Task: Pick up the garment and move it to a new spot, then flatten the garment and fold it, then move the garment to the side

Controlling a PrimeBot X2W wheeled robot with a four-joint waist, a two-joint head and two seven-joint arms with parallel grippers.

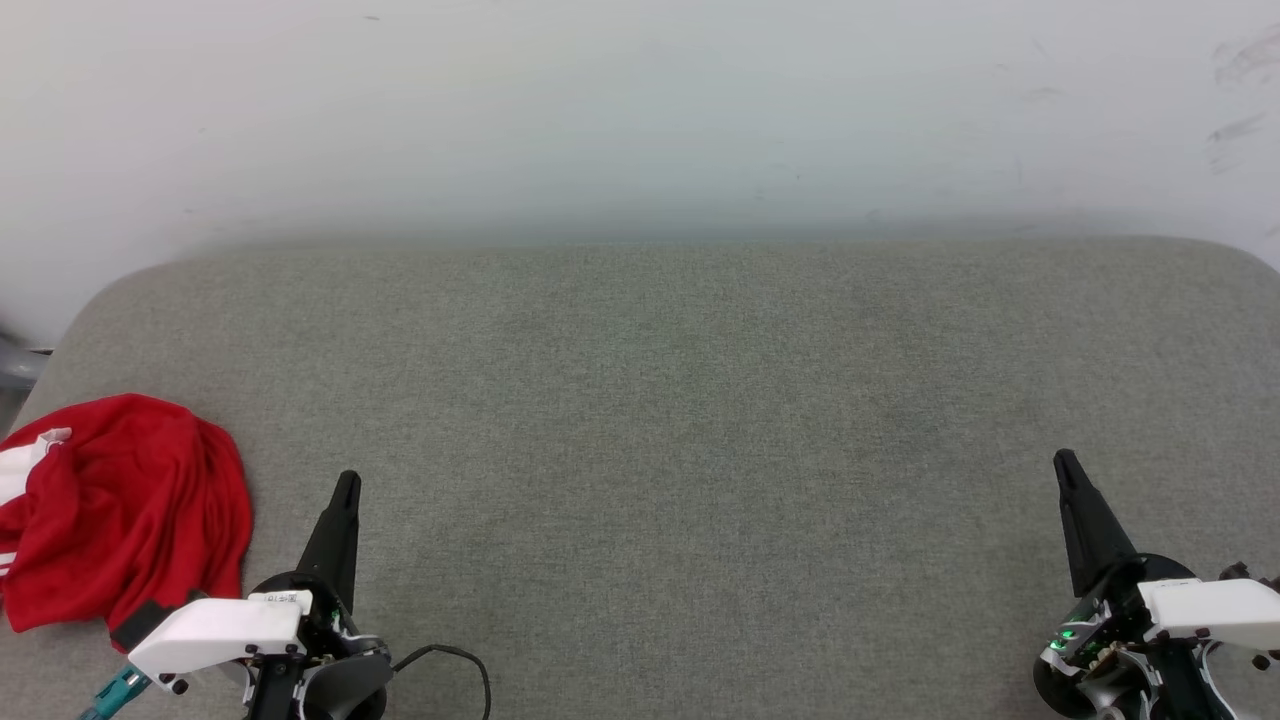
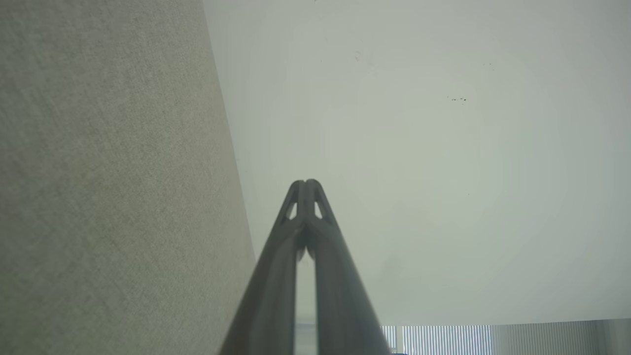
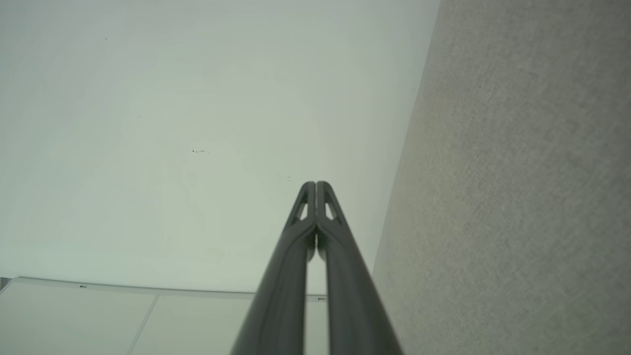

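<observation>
**Red on grey, black and white**

Your garment [image 1: 130,500] is red with white bands at one edge. The desk [image 1: 650,450] is a speckled grey weave. The wall [image 1: 640,110] is plain off-white with a few dark scuffs [image 1: 1240,60]. Your left pincer [image 1: 347,485] and right pincer [image 1: 1063,462] are black on white housings [image 1: 215,630]; a green light [image 1: 1068,633] glows by the right one.

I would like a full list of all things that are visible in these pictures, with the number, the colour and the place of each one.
garment: one, red with white trim, crumpled at the surface's near left corner.
padded surface: one, grey fabric, across the head view.
wall: one, white, behind the surface.
cable: one, black, beside the left gripper's base.
left gripper: one, dark fingers shut, lower left, right of the garment.
right gripper: one, dark fingers shut, lower right.
</observation>
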